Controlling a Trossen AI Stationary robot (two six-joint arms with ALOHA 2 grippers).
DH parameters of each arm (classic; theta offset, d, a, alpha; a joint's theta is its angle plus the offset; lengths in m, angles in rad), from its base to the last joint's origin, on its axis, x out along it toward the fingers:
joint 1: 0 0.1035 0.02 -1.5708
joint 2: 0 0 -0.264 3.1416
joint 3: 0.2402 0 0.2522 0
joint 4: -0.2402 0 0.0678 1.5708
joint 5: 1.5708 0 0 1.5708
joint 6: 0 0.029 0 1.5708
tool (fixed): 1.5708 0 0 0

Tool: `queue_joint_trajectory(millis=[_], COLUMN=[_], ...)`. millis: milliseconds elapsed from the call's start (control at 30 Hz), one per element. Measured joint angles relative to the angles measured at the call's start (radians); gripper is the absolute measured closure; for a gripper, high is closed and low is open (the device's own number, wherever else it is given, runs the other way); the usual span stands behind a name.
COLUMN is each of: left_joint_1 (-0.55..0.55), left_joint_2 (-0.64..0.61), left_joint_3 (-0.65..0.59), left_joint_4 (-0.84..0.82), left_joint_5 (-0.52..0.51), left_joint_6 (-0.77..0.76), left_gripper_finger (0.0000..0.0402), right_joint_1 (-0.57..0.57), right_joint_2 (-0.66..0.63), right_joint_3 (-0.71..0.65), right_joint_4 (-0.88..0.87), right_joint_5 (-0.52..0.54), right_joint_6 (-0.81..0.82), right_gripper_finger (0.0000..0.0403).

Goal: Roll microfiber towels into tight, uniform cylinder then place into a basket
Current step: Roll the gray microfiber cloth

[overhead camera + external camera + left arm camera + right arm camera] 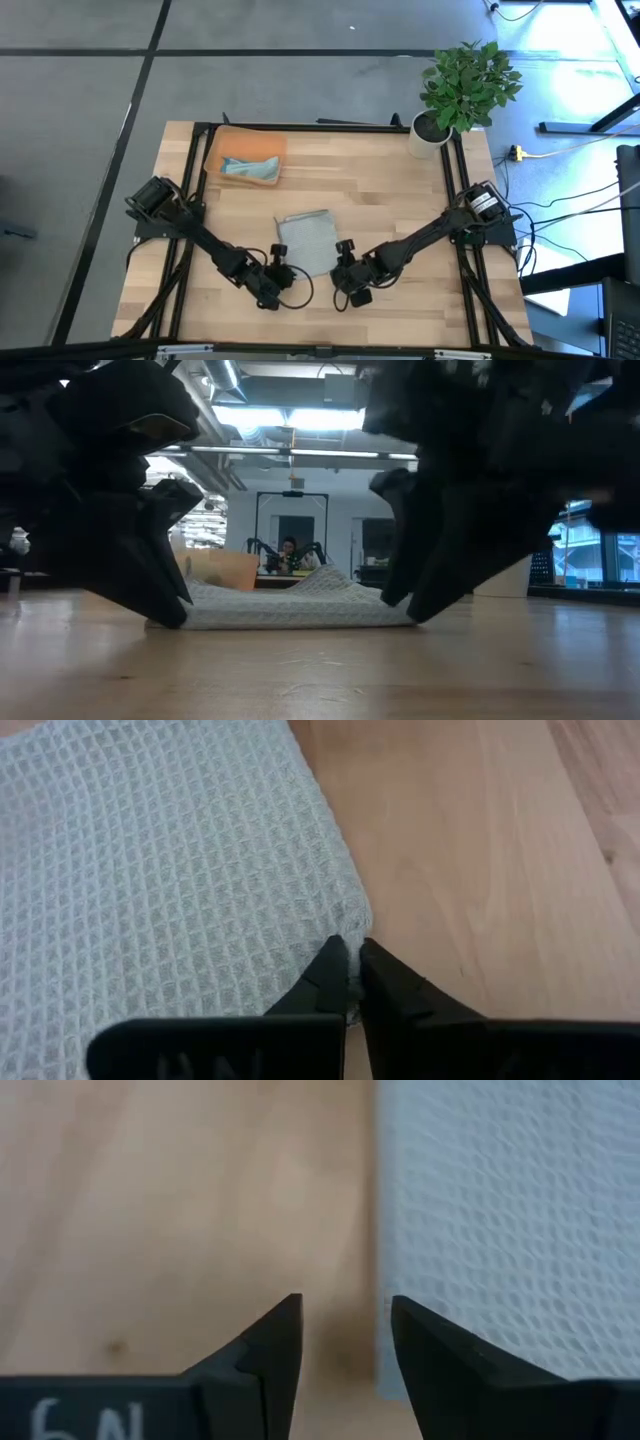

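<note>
The grey towel [306, 241] lies spread flat on the table [400, 195], well apart from the basket [246, 156], on the side toward the arms' grippers. In the basket sits the teal towel [250, 168], bunched. The left gripper [352, 965] is at the grey towel's near corner farthest from the plant [465, 85]; its fingers are pinched almost together right at the cloth's edge, though whether they grip the weave cannot be told. The right gripper [344, 1318] is at the other near corner, fingers parted a little, one over bare wood, the other at the towel's border, holding nothing. In the low view both grippers stand at the cloth's ends.
</note>
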Motion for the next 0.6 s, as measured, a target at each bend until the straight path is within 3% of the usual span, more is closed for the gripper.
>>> queue_joint_trajectory(millis=[200,433,600], left_joint_1=[0.002,0.000,-0.004], left_joint_2=[-0.004,-0.012,-0.029], left_joint_3=[-0.001,-0.002,-0.003], left_joint_4=[-0.004,-0.004,-0.005], left_joint_5=[0.042,0.062,0.076], left_joint_6=[0.000,0.000,-0.001], left_gripper_finger=[0.0399,0.0401,0.0401], right_joint_1=[-0.004,-0.003,-0.002], right_joint_2=[0.000,0.000,0.000], right_joint_3=[-0.053,-0.076,-0.086], right_joint_4=[0.037,0.080,0.090], right_joint_5=[0.118,0.156,0.162], right_joint_6=[0.000,0.006,0.006], right_gripper_finger=[0.0246,0.0248,0.0292])
